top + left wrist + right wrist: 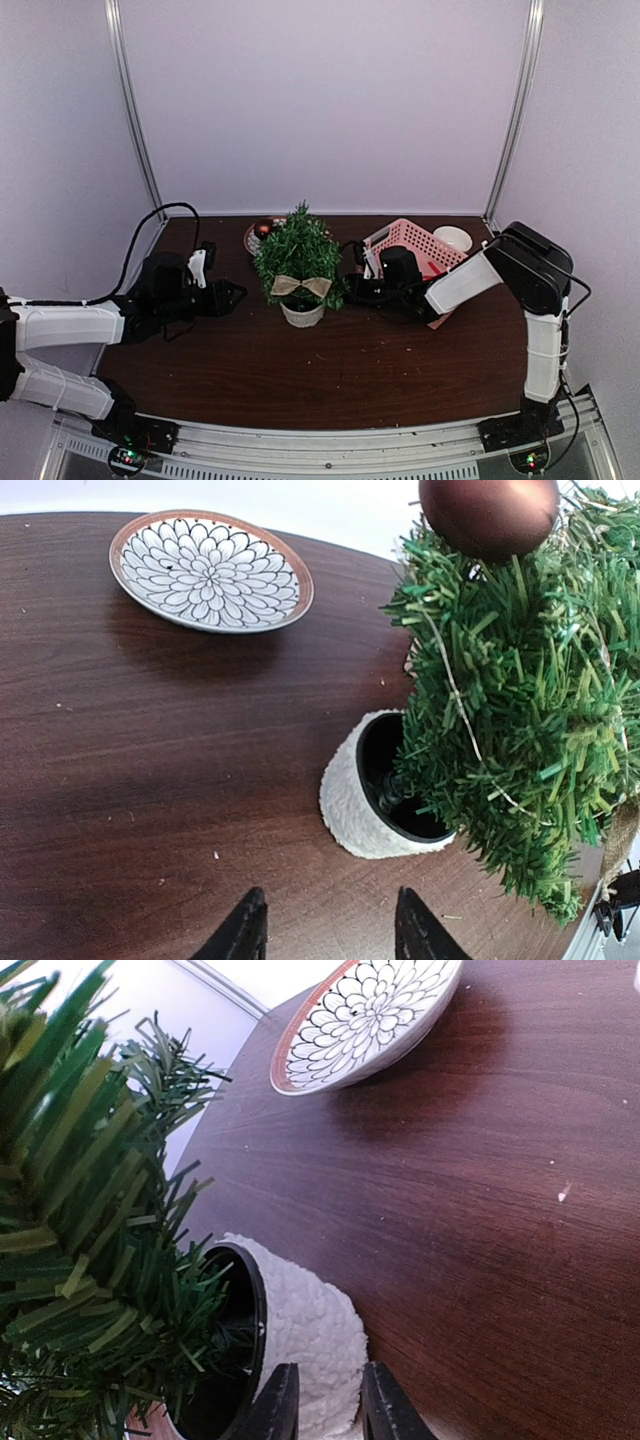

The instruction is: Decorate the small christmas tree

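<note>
The small christmas tree [297,252] stands mid-table in a whitish pot [302,314], with a burlap bow [301,287] on its front. A brown bauble [488,515] rests against its upper branches. My left gripper [238,296] is just left of the pot [362,812]. It [332,932] is open, with only bare table between its fingers. My right gripper [350,291] reaches in from the right under the branches. Its fingers stand narrowly apart [328,1402] right at the fleecy pot wall [315,1330]. I cannot tell whether they touch it.
A patterned plate [210,572] lies behind the tree at the back left. A pink basket [415,243] and a white bowl [453,238] stand at the back right, next to my right arm. A metal rail runs along the table's near edge.
</note>
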Available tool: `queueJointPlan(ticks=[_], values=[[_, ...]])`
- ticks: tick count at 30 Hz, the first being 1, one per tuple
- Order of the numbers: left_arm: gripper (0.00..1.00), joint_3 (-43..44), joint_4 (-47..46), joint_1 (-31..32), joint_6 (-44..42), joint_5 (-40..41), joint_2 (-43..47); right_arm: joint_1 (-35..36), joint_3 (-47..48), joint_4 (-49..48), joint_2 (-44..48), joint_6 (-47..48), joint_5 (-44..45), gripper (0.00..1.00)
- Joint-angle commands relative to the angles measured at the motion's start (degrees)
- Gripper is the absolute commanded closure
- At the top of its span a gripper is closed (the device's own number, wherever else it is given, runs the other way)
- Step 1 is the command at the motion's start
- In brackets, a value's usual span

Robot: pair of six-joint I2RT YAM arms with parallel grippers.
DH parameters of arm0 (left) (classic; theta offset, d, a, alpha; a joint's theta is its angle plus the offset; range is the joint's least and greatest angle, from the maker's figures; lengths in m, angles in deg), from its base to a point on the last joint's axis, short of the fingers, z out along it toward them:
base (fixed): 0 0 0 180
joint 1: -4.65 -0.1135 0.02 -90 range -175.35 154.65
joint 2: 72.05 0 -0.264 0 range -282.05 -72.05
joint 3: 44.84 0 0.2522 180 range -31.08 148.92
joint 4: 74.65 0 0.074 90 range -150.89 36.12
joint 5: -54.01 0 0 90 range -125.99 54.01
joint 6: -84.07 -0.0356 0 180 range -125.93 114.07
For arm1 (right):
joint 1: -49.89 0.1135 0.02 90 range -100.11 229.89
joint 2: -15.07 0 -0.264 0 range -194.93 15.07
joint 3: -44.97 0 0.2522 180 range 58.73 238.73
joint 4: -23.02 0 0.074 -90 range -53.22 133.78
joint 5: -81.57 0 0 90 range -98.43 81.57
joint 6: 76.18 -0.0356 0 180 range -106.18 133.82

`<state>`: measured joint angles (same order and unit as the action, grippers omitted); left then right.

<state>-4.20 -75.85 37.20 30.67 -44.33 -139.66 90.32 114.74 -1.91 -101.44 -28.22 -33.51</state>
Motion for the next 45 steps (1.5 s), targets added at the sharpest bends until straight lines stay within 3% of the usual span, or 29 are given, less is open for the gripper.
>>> queueJointPlan(ticks=[1, 17, 28, 45], values=[[0.56, -0.56, -2.74, -0.73, -0.37, 0.11, -0.02, 0.70, -0.20, -4.40, -1.24, -1.55, -1.45, 0.74], [0.56, -1.03, -4.57, -1.61, 0.69, -0.33, -1.98, 2.06, -5.59, -16.07, -3.23, -8.16, -3.08, 0.75], [0.57, -1.79, -6.75, -2.13, 1.57, -1.04, -4.24, 4.24, -7.43, -25.63, -6.12, -13.18, -3.01, 0.81], [0.58, -2.79, -10.35, -3.35, 2.67, -2.76, -7.37, 10.57, -7.48, -34.51, -10.23, -15.98, -0.43, 0.83]])
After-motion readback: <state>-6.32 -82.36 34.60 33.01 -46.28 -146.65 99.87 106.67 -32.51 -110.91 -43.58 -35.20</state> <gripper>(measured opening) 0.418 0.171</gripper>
